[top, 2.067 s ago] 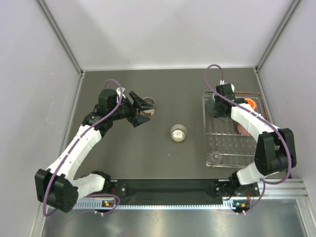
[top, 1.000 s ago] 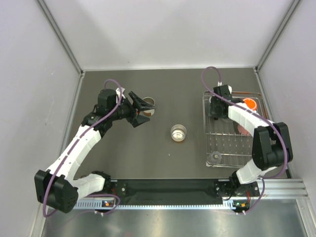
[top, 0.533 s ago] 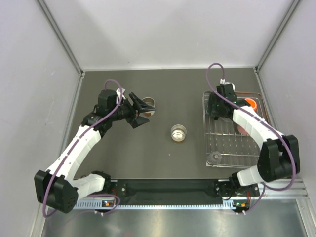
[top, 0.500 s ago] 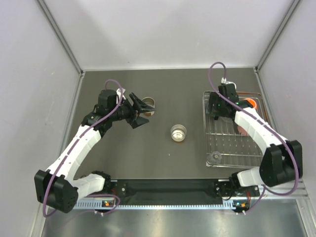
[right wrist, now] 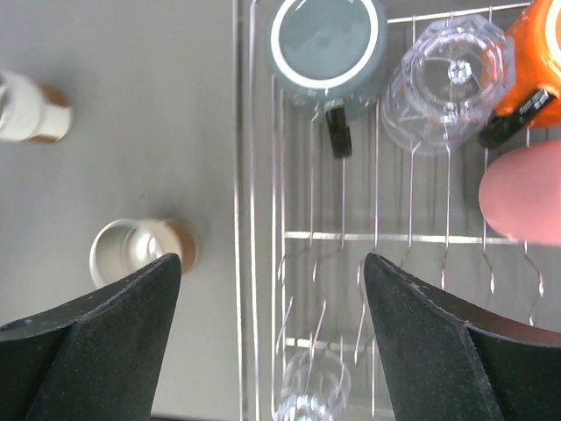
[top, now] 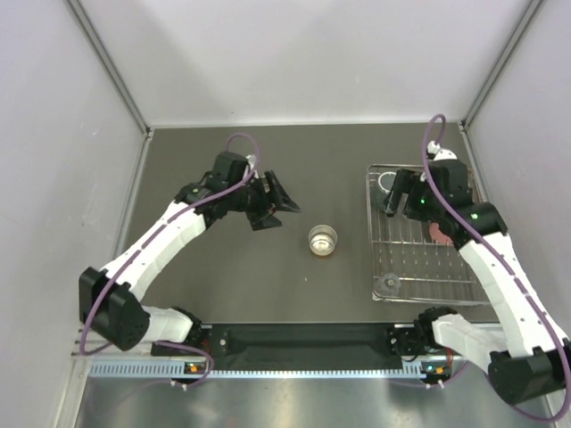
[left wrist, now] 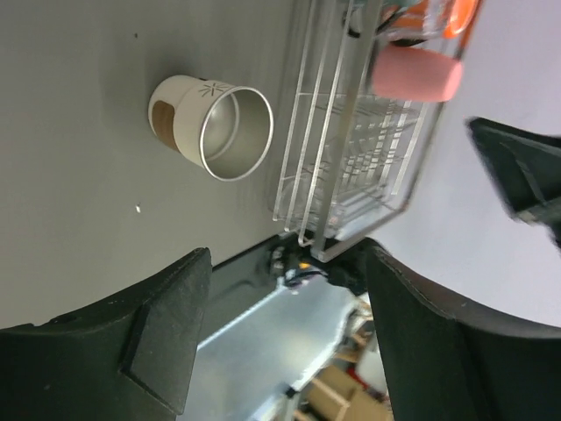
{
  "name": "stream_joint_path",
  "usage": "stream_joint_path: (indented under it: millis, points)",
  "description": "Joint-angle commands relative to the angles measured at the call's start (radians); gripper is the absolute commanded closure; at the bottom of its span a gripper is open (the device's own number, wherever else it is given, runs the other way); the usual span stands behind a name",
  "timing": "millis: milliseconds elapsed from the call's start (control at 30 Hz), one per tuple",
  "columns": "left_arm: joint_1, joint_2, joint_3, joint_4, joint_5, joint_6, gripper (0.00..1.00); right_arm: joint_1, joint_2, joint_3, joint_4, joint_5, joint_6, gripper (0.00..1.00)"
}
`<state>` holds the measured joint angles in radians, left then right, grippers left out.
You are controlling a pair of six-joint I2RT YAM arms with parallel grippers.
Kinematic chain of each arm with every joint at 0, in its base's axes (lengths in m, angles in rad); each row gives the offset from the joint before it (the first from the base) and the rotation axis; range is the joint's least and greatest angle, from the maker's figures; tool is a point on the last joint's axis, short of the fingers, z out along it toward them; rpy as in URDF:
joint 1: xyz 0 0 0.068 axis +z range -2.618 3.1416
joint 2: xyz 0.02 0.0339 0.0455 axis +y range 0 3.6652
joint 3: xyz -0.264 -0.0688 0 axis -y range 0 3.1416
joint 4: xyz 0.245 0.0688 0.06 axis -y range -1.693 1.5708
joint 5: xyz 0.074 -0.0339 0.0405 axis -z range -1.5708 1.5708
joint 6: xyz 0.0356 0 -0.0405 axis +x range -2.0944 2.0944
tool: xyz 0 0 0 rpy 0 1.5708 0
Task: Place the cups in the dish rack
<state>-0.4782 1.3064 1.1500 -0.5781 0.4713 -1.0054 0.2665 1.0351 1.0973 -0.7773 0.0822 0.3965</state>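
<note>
Far left first: my left claw hangs over the dark table, fingers spread wide and nothing between them. Through its wrist camera the two dark fingers frame the table's edge and a corner of the dish rack.

In my right wrist view, a white-and-brown cup sits on the table at the left edge. I cannot tell whether it stands or lies.

Middle of the table: a steel cup, mouth up, white outside with a brown patch, standing alone. It is clear of both claws and just left of the dish rack.

My right claw hovers above the far left part of the rack. Its fingers are wide apart, gripping nothing.

Inside the rack, along the far end, a dark green cup takes the left corner. A clear tumbler sits right beside it, then an orange cup at the right edge. A pink cup sits just nearer than the orange one, by the right side. Down at the near left corner, a second clear tumbler stands by itself, well apart from the others.
</note>
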Motion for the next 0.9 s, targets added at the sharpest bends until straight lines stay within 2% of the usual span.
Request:
stream_joint_path:
  millis: [0, 367, 867]
  points:
    - [-0.068, 0.074, 0.088, -0.106, -0.124, 0.12, 0.25, 0.007, -0.085, 0.061, -0.097, -0.051, 0.025, 0.14]
    - [-0.175, 0.303, 0.146, -0.12, -0.14, 0.206, 0.32, 0.0, -0.179, 0.151, -0.215, -0.223, 0.09, 0.11]
    - [-0.223, 0.464, 0.192, -0.112, -0.166, 0.234, 0.33, 0.0, -0.265, 0.18, -0.318, -0.188, 0.096, 0.09]
